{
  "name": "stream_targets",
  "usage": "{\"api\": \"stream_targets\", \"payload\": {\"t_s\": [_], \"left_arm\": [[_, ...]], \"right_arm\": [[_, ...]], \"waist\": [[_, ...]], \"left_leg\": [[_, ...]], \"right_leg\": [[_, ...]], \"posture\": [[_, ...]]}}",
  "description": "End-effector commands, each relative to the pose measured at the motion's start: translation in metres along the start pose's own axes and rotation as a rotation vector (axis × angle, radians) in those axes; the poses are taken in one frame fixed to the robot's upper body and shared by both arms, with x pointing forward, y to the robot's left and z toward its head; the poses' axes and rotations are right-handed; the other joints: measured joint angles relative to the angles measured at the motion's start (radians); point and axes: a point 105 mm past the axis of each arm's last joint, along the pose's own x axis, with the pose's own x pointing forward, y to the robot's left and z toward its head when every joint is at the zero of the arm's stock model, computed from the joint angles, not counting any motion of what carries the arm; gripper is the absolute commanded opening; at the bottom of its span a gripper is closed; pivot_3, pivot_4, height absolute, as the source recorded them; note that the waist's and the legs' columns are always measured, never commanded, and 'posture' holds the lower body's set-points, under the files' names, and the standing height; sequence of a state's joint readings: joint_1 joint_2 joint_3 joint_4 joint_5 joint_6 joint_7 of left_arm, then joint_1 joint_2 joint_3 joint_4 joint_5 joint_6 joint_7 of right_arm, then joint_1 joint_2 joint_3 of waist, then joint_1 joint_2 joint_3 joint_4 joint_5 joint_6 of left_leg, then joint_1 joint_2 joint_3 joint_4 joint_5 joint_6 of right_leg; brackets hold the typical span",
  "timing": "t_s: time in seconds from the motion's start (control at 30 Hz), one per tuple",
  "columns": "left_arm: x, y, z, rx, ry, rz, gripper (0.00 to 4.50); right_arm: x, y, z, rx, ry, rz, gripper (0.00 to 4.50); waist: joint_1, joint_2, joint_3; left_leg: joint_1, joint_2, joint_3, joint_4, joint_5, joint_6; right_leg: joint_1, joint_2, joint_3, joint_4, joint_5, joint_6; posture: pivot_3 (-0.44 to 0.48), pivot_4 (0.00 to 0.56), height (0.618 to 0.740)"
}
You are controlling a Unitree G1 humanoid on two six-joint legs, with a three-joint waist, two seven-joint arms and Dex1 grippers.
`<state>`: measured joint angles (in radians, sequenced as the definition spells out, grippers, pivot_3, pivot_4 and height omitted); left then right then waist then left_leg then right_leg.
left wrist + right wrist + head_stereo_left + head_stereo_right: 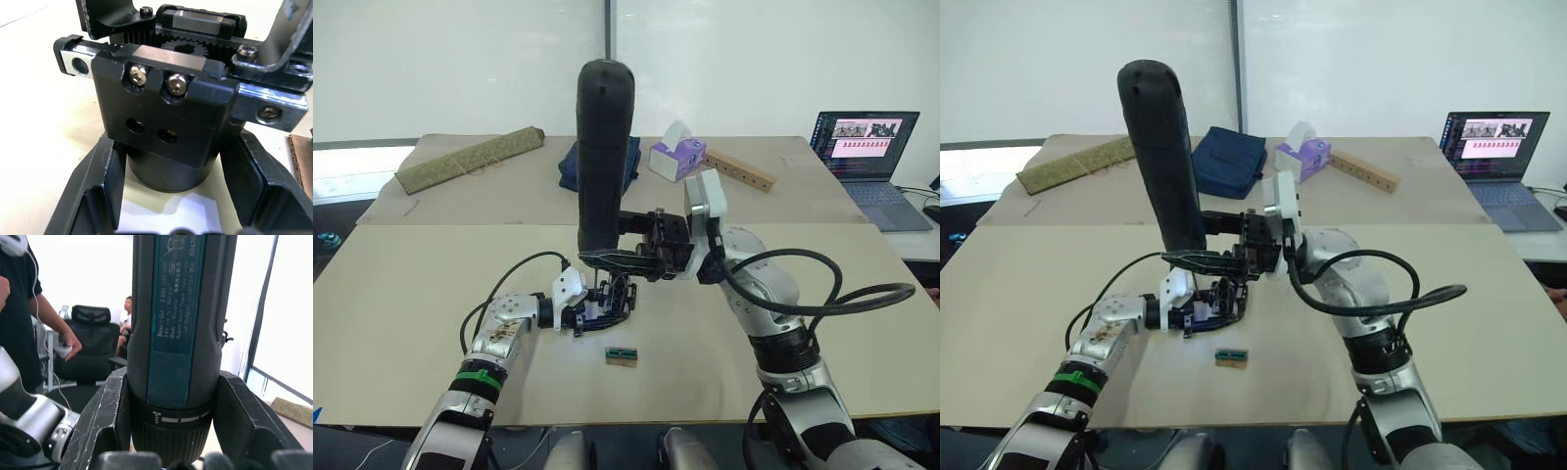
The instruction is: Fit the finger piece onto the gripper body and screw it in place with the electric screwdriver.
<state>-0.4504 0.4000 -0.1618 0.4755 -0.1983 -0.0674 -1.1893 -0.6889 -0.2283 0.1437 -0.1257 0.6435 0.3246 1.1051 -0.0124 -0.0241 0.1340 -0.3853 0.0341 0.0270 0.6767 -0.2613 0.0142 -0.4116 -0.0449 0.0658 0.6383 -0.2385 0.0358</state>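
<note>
the bit is off the screws right now: my right hand (pixel 607 259) is clamped round the electric screwdriver (pixel 605 147), held upright with the bit pointing down at the gripper body (pixel 612 297), which my left hand (pixel 171 196) pins on the bench (pixel 411 294) with both fingers around its round base. two screws look seated in the left wrist view, two holes below seem open, hard to be sure. i'd keep the tool dead vertical, seat the bit before spinning, and go light on pressure.
</note>
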Motion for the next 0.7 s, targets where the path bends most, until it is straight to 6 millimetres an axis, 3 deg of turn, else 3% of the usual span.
{"api": "stream_targets", "payload": {"t_s": [0.03,0.13,0.2,0.37,0.57,0.7], "left_arm": [[-0.004,-0.003,-0.031,-0.103,0.103,0.037,3.34],[-0.005,-0.001,-0.031,-0.112,0.096,0.056,4.48],[-0.011,0.0,-0.03,-0.123,0.08,0.069,4.48],[-0.055,-0.009,-0.026,-0.104,0.037,0.046,4.48],[-0.118,-0.013,-0.016,-0.017,-0.017,0.096,4.48],[-0.144,-0.018,-0.009,0.033,-0.017,0.113,4.48]], "right_arm": [[0.009,0.01,0.036,-0.092,-0.081,0.072,1.9],[0.009,0.015,0.048,-0.104,-0.095,0.091,1.9],[0.005,0.018,0.055,-0.114,-0.088,0.089,1.9],[-0.025,0.025,0.068,-0.149,-0.018,-0.011,1.9],[-0.085,0.028,0.058,-0.19,0.174,-0.216,1.9],[-0.116,0.036,0.052,-0.184,0.245,-0.327,1.9]], "waist": [[-0.001,0.0,0.0],[-0.001,0.001,0.001],[-0.001,0.001,0.001],[-0.02,-0.001,0.0],[-0.034,0.0,0.004],[-0.029,-0.001,0.009]], "left_leg": [[0.0,0.0,0.0,0.0,0.0,0.0],[0.0,0.0,-0.001,0.0,0.0,0.0],[0.0,0.0,-0.001,0.0,0.0,0.0],[-0.004,0.002,-0.001,-0.002,0.0,0.0],[-0.004,0.004,0.0,-0.008,0.0,0.0],[-0.004,0.004,0.0,-0.009,0.0,0.0]], "right_leg": [[0.0,0.0,0.0,0.0,0.0,0.0],[-0.001,0.0,0.0,0.001,0.0,0.0],[-0.001,0.0,0.0,0.001,0.0,0.0],[-0.008,0.0,0.001,0.001,0.0,-0.001],[-0.012,0.001,0.003,0.002,-0.002,-0.005],[-0.013,0.0,0.002,0.002,-0.002,-0.005]], "posture": [[0.0,0.15,0.74],[0.0,0.15,0.74],[0.0,0.15,0.74],[0.0,0.15,0.74],[0.0,0.15,0.74],[0.0,0.15,0.74]]}}
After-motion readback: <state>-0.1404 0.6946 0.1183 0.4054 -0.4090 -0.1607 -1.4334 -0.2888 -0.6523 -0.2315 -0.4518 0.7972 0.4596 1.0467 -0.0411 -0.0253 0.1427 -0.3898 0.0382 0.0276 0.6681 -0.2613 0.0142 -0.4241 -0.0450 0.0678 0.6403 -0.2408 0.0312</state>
